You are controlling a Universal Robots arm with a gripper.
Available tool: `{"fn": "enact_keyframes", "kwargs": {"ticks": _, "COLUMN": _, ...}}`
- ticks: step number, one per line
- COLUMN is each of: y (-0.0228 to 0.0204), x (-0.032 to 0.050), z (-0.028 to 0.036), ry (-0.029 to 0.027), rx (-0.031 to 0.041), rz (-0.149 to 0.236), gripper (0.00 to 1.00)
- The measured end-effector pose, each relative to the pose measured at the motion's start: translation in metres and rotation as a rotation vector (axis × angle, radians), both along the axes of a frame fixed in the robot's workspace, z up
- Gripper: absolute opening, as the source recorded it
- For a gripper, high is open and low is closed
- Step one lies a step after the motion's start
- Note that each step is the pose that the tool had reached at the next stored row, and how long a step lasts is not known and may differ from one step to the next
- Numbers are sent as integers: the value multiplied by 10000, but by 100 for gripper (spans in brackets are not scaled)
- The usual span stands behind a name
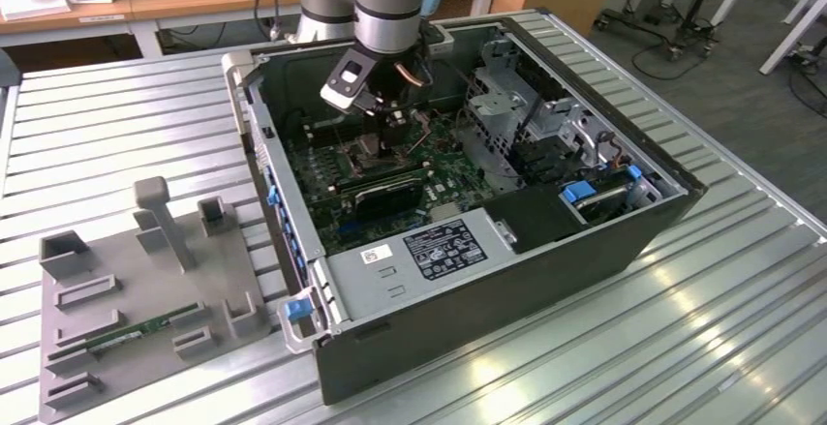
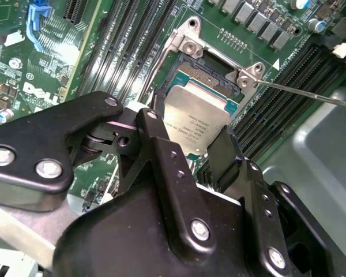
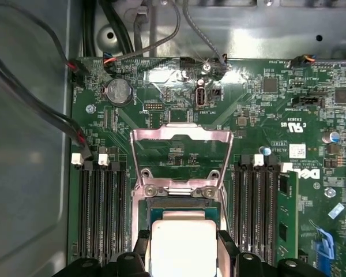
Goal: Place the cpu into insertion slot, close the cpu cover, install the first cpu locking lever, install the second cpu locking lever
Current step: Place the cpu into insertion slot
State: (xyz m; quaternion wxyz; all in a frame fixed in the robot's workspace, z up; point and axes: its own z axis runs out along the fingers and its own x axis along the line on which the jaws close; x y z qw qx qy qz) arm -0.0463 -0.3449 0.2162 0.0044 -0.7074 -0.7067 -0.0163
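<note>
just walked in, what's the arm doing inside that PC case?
The arm's gripper is shut on the cpu, holding it right over the insertion slot on the board inside the open computer case. The cpu cover is swung open, leaving the slot exposed. The chip is not seated yet.

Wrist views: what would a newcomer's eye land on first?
The silvery cpu pinched in the black gripper, right over the insertion slot on the green board. Behind it in the first wrist view, the cpu cover stands flipped open. In the exterior view, the arm reaches down into the open computer case.
</note>
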Motion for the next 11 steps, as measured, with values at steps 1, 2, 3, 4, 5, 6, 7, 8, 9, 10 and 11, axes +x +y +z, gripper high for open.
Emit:
{"fn": "enact_keyframes", "kwargs": {"ticks": 1, "y": 1, "x": 0, "z": -9, "ry": 0, "rx": 0, "rz": 4, "gripper": 54}}
{"fn": "enact_keyframes", "kwargs": {"ticks": 2, "y": 1, "x": 0, "z": -18, "ry": 0, "rx": 1, "rz": 7, "gripper": 54}}
{"fn": "enact_keyframes", "kwargs": {"ticks": 3, "y": 2, "x": 0, "z": -28, "ry": 0, "rx": 0, "rz": 14, "gripper": 54}}
{"fn": "enact_keyframes", "kwargs": {"ticks": 4, "y": 2, "x": 0, "z": -36, "ry": 0, "rx": 0, "rz": 20, "gripper": 54}}
{"fn": "enact_keyframes", "kwargs": {"ticks": 5, "y": 2, "x": -1, "z": -44, "ry": 0, "rx": 1, "rz": 21, "gripper": 54}}
{"fn": "enact_keyframes", "kwargs": {"ticks": 6, "y": 2, "x": -4, "z": -53, "ry": 0, "rx": 0, "rz": 20, "gripper": 54}}
{"fn": "enact_keyframes", "kwargs": {"ticks": 7, "y": 2, "x": -8, "z": -61, "ry": 0, "rx": 0, "rz": 21, "gripper": 54}}
{"fn": "enact_keyframes", "kwargs": {"ticks": 8, "y": 2, "x": -11, "z": -69, "ry": 0, "rx": 0, "rz": 22, "gripper": 54}}
{"fn": "enact_keyframes", "kwargs": {"ticks": 9, "y": 2, "x": -13, "z": -79, "ry": 0, "rx": 0, "rz": 22, "gripper": 54}}
{"fn": "enact_keyframes", "kwargs": {"ticks": 10, "y": 2, "x": -14, "z": -91, "ry": 0, "rx": 0, "rz": 23, "gripper": 54}}
{"fn": "enact_keyframes", "kwargs": {"ticks": 11, "y": 2, "x": -15, "z": -104, "ry": 0, "rx": 0, "rz": 24, "gripper": 54}}
